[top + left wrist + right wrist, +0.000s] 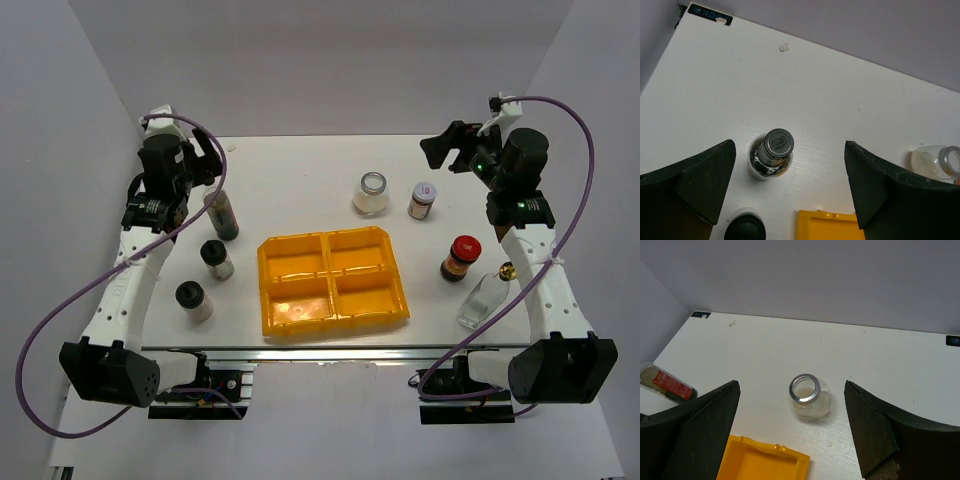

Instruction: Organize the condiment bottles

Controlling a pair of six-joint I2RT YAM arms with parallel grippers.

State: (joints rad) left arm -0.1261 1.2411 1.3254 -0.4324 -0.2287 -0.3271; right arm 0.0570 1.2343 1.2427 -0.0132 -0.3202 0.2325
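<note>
Condiment bottles point(222, 213) stand around yellow tray point(263, 285) — outside it.

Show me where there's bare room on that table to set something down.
Bare table lies behind the yellow tray, between the tall dark bottle and the wide clear jar. The tray's four compartments are empty too. Either side of the tray is crowded.
</note>
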